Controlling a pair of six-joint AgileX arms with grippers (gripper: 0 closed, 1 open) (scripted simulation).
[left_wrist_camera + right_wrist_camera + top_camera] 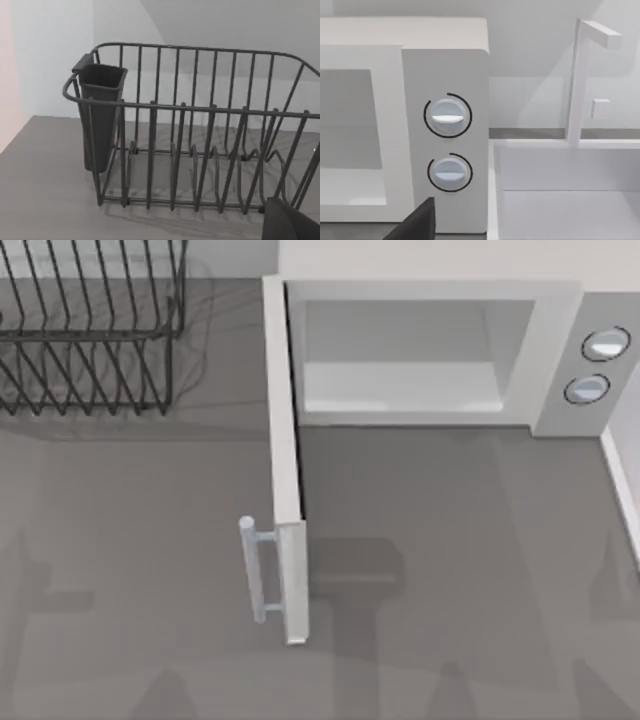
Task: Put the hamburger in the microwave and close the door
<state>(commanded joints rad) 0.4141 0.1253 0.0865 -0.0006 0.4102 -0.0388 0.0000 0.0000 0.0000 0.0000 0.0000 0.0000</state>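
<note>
Toward 12 o'clock of the top view sits the microwave (430, 350), back against the far edge of the grey table (150, 570), cavity open and bare-floored, two round dials (598, 362) stacked on its panel at about 2 o'clock. Door (288, 490) swung fully out, hinged at the cavity's left edge, running edge-on from about 11 o'clock down to table centre; its bar handle (252, 570) sticks out on the door's left face near the free end. Black wire dish rack (85, 325) at 10 o'clock, well apart from the door, with a strip of bare table between them. Open grey surface across the whole near half, both sides of the door, only shadows on it. White raised edge of a sink basin (622, 490) at 3 o'clock, just beside the microwave's right side. Hamburger: cannot tell where it is. Left wrist view faces the rack, with a dark cutlery cup (100, 115) hung at one end; a dark corner of the left gripper (290, 222) intrudes, fingers can't be made out. Right wrist view faces the dial panel and the white basin with a square tap (585, 75); a dark wedge of the right gripper (417, 222) at the frame edge, cannot tell how wide it is or whether it holds anything.
</note>
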